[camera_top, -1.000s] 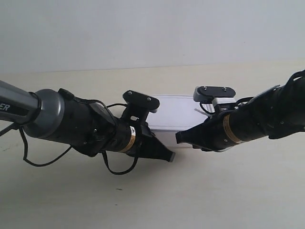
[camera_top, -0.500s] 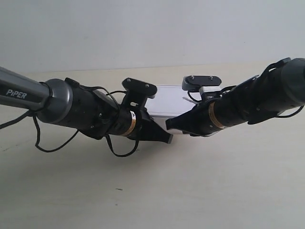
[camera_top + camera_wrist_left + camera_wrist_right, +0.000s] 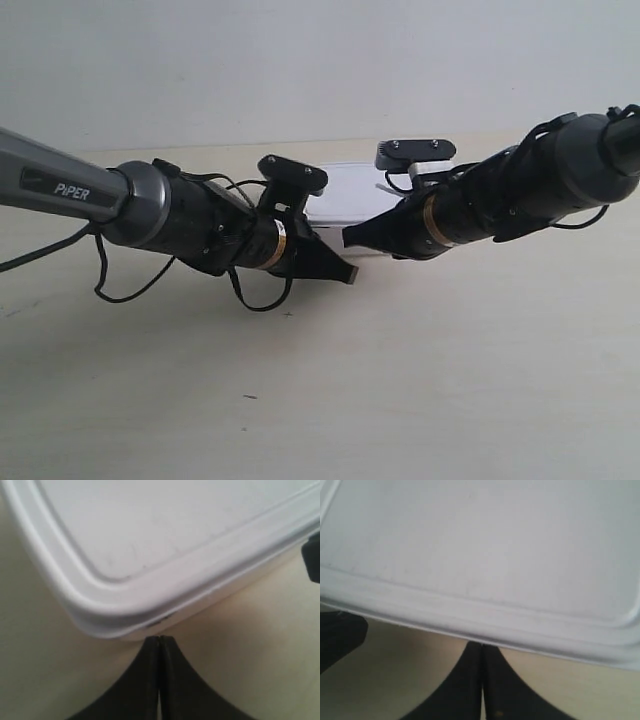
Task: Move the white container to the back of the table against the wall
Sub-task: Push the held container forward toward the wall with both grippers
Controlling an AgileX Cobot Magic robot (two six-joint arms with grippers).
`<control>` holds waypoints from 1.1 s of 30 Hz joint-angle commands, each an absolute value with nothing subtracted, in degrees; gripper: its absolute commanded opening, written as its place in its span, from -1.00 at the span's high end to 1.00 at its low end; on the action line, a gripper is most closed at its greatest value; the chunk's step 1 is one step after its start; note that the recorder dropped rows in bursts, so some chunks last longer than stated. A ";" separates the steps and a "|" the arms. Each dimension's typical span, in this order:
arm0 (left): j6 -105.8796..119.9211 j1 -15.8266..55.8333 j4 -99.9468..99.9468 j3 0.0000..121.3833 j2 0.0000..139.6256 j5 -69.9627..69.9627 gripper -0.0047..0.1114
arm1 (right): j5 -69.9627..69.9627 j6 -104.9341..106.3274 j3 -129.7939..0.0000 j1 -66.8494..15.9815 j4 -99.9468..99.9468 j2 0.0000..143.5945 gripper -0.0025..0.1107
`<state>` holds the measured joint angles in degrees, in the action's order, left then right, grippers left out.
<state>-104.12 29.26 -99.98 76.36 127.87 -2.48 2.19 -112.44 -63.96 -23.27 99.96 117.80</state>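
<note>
The white container [image 3: 352, 192] lies on the table [image 3: 420, 380], mostly hidden behind two black arms, a short way in front of the wall [image 3: 300, 60]. The gripper of the arm at the exterior view's left [image 3: 349, 272] and that of the arm at the exterior view's right [image 3: 350, 238] meet at its near side. In the left wrist view my left gripper [image 3: 159, 638] is shut, its tip at a rounded corner of the container [image 3: 150, 540]. My right gripper [image 3: 482, 645] is shut too, its tip against the container's [image 3: 485, 545] long side under the lid rim.
A loose black cable [image 3: 120, 285] hangs from the arm at the exterior view's left and trails over the table. A tiny dark speck [image 3: 251, 397] marks the near table. A strip of bare table shows between container and wall.
Both arms have reached farther toward the wall, and the container has slid back with them. Both grippers stay shut against its near side.
</note>
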 commanded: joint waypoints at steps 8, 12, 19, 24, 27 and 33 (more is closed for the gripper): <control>-101.12 27.97 -99.95 80.86 129.44 -2.65 0.92 | 0.80 -112.14 -68.95 -20.86 99.95 120.92 0.96; -101.12 27.63 -99.95 82.12 130.30 -2.73 0.92 | 0.00 -112.14 -69.34 -20.16 99.95 120.92 0.96; -101.01 27.26 -99.95 84.71 132.24 -2.88 0.92 | 0.00 -112.40 -71.83 -19.90 99.95 122.60 0.96; -101.01 27.26 -99.95 86.16 132.74 -3.56 0.92 | 0.32 -112.40 -73.73 -19.64 99.95 124.19 0.96; -100.78 26.72 -99.95 87.14 132.74 -4.17 0.92 | 0.42 -112.40 -74.74 -19.14 99.95 124.95 0.96; -100.78 25.15 -99.95 89.51 134.37 -3.92 0.92 | 0.82 -112.40 -76.25 -18.62 99.95 125.71 0.96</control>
